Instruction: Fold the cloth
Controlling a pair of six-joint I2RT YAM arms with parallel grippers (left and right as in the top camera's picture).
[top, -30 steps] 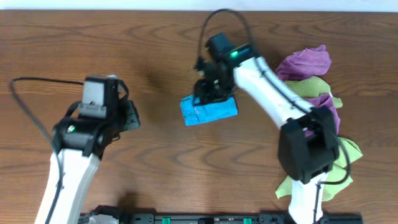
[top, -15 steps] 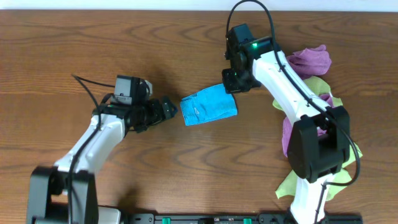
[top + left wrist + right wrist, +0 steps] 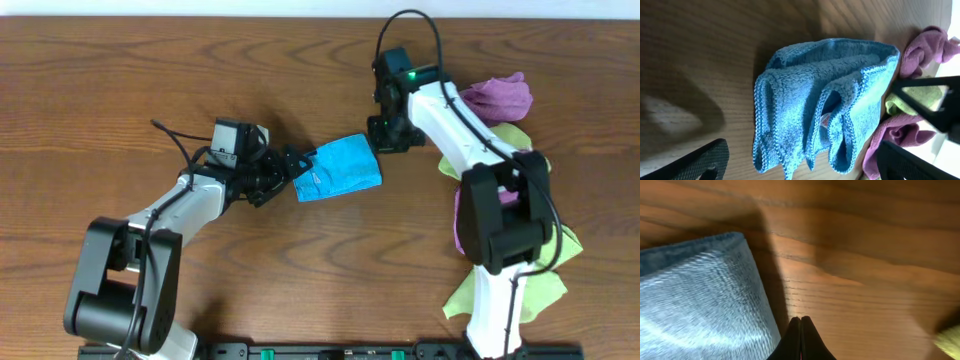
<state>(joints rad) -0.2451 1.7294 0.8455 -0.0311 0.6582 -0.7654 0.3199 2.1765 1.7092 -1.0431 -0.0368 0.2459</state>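
The blue cloth [image 3: 340,168] lies folded into a small thick rectangle at the table's middle. In the left wrist view the cloth [image 3: 825,100] shows several stacked layers with looped edges facing the camera. My left gripper [image 3: 297,165] is open at the cloth's left edge, one finger [image 3: 695,162] on each side of the fold and nothing pinched. Just off the cloth's upper right corner, my right gripper [image 3: 385,137] is shut and empty. Its fingertips [image 3: 801,330] meet over bare wood beside the cloth's edge [image 3: 705,300].
A pile of purple cloths [image 3: 495,100] and green cloths [image 3: 510,140] lies at the right, under and beside the right arm, reaching down to the front edge [image 3: 520,290]. The purple pile [image 3: 927,47] also shows to the right of the blue cloth.
My left arm has swung right to the cloth's left edge and its gripper has opened wide. My right gripper has moved right off the cloth, come down, and shut.
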